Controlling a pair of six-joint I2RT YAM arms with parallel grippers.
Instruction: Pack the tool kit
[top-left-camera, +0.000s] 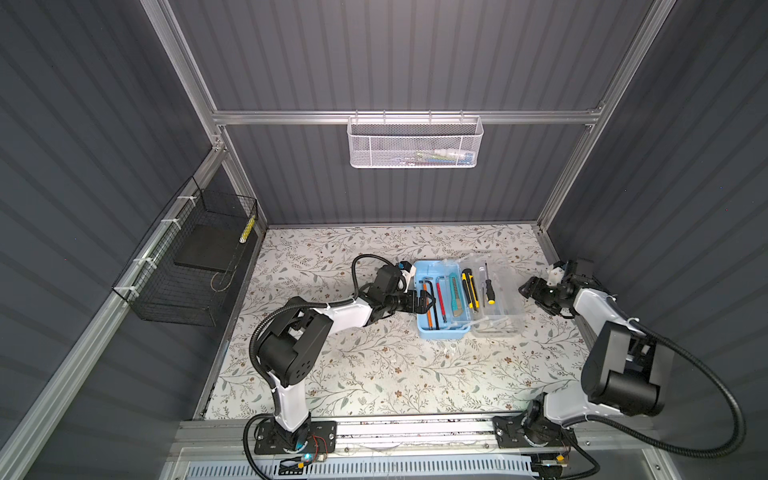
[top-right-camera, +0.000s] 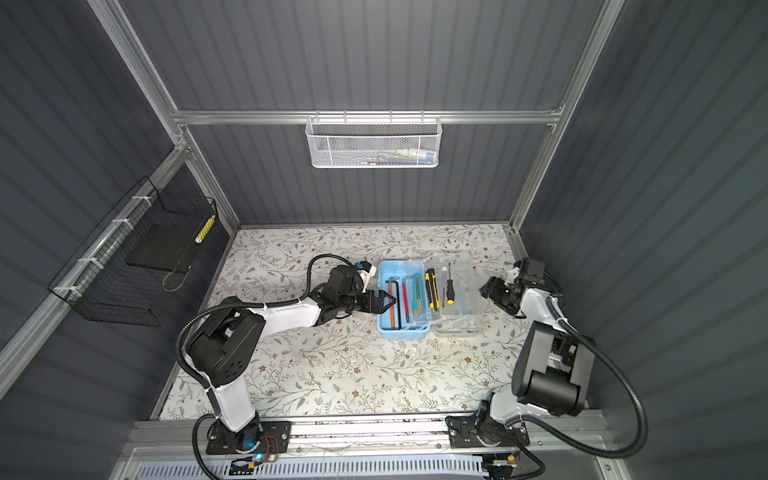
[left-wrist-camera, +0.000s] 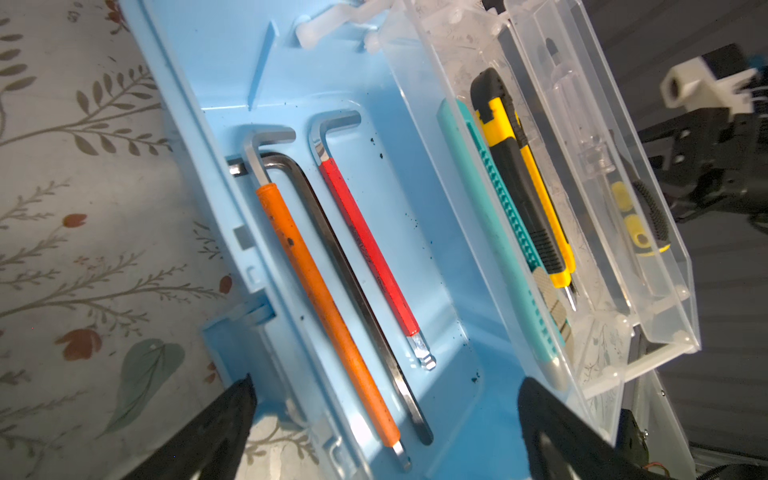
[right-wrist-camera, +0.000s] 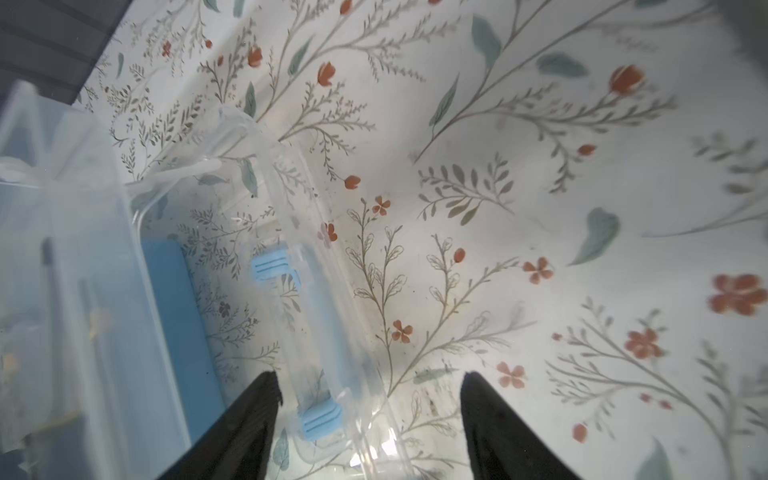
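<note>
- Tool kit (top-left-camera: 440, 332) sat open at centre-right of both top views on the floral tabletop (top-left-camera: 374, 365). Its light-blue base lay to the left and its clear lid (top-left-camera: 505, 309) was swung out flat to the right.
- In the left wrist view the base held an orange-sleeved hex key (left-wrist-camera: 320, 299), a black hex key (left-wrist-camera: 353, 291) and a red-sleeved hex key (left-wrist-camera: 370, 249), side by side. A teal utility knife (left-wrist-camera: 498, 232) and a yellow utility knife (left-wrist-camera: 523, 174) lay in a clear tray next to them.
- A screwdriver (top-left-camera: 490, 291) lay in the clear section further right.
- Loading looked about done, since no tool showed loose on the tabletop. Shutting the lid and snapping the blue latch (right-wrist-camera: 322, 419) seemed to be what remained.
- The left gripper (top-left-camera: 428, 302) hovered over the base's left edge, its arm stretched low toward the right, jaws wide apart and empty.
- The right gripper (top-left-camera: 527, 287) hung just beside the lid's right edge with its arm folded back, jaws parted and holding nothing. The lid's rim sat below them.
- A white mesh basket (top-left-camera: 411, 145) hung at upper centre and a black wire basket (top-left-camera: 183, 291) at the left.
</note>
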